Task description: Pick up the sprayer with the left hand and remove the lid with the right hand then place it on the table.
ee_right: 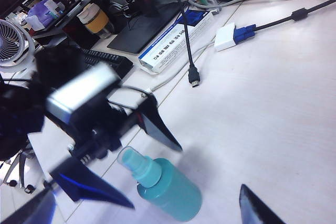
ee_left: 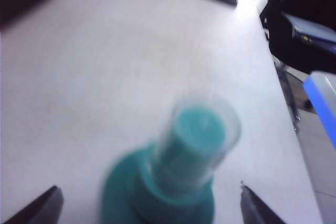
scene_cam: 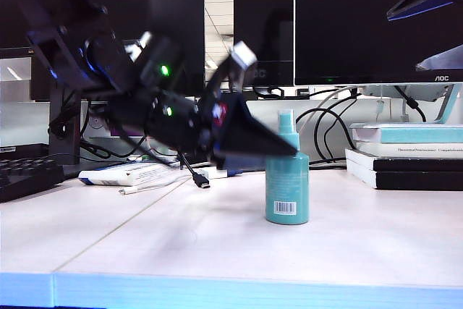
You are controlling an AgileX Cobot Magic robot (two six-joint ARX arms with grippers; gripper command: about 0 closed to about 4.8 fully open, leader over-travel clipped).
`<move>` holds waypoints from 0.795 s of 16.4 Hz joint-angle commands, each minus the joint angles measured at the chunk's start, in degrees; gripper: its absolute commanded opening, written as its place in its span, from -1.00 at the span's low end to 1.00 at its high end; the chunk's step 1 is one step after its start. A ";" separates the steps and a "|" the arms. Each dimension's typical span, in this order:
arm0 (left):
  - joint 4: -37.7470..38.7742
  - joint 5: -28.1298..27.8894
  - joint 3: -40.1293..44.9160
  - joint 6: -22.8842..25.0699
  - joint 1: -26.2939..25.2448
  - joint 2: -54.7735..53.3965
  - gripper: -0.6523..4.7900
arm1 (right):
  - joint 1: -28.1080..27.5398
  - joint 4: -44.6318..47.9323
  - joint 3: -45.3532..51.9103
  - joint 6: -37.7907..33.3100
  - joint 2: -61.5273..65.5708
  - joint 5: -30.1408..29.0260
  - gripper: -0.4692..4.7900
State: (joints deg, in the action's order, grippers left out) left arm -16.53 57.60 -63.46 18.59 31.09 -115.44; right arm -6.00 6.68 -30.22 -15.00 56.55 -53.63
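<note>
Exterior view: the sprayer (scene_cam: 287,182) stands upright on the table (scene_cam: 217,251), right of centre, lid (scene_cam: 286,122) on; the left hand (scene_cam: 278,148) reaches it from the left, fingers spread and empty.

Left wrist view: the lid (ee_left: 202,132) lies between the parted fingertips (ee_left: 44,205), untouched.

Right wrist view: the right hand (ee_right: 147,208) hovers well away from the sprayer (ee_right: 163,182), fingers released.

Step in hand: approach. Next, the left hand should close on the sprayer's body.

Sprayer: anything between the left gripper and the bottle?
Nothing visible. The sprayer stands upright on the table, lid on. The left gripper is open, one fingertip on each side, with no object between.
</note>
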 commanded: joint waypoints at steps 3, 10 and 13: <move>1.27 -2.10 -0.07 -0.11 2.97 -1.68 1.00 | -0.02 1.11 -0.35 0.22 -0.15 -0.31 1.00; 1.62 -6.49 -0.15 -1.97 3.06 -1.92 -0.60 | -0.02 1.11 -0.35 0.22 -0.15 -0.09 1.00; 27.47 -5.88 -10.51 1.97 3.04 -0.17 -0.68 | 0.00 1.09 -0.37 -0.20 -0.15 -0.61 1.00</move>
State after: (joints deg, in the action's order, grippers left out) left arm 3.01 50.92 -71.13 17.52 33.93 -116.97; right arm -6.02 6.74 -30.22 -15.03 56.55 -53.63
